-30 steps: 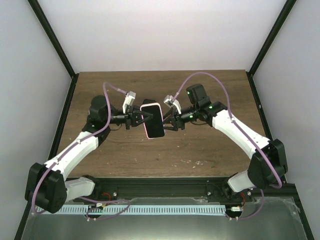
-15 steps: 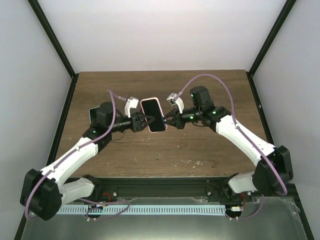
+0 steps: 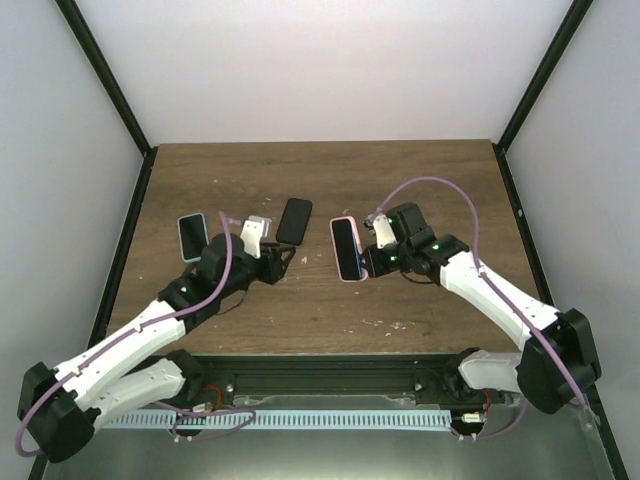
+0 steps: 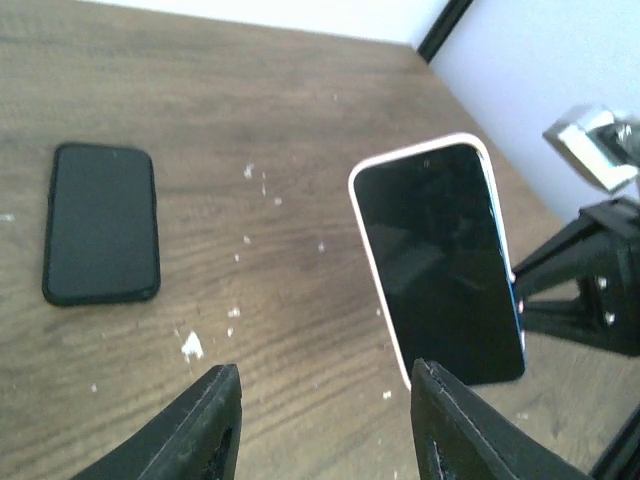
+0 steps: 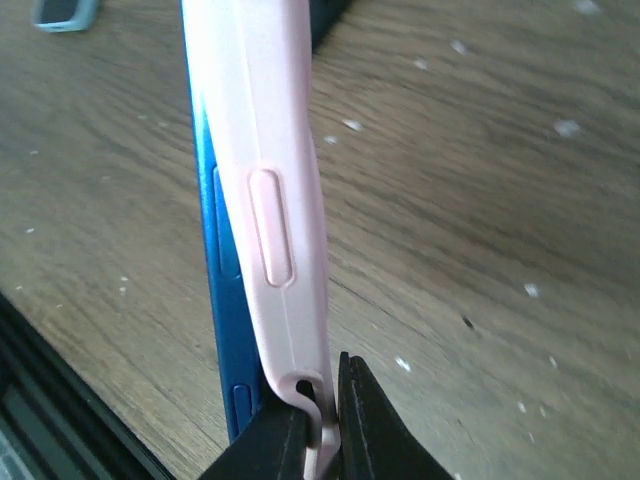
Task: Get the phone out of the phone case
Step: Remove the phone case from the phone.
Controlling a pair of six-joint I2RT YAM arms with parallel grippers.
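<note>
The phone (image 5: pixel 222 290) sits in its pink case (image 5: pixel 270 200), held on edge over the table (image 3: pixel 420 180) right of centre. Its blue side shows past the case wall, so it looks loosened at most, not yet out. The right gripper (image 5: pixel 325 420) pinches the case's long side wall. The left gripper (image 4: pixel 325 425) gapes empty near a loose black phone (image 4: pixel 102 222).

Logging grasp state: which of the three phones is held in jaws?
The pink-cased phone, pinched at its edge in the right arm's jaws. The black phone and the pale-rimmed phone lie flat on the table, ungripped.
</note>
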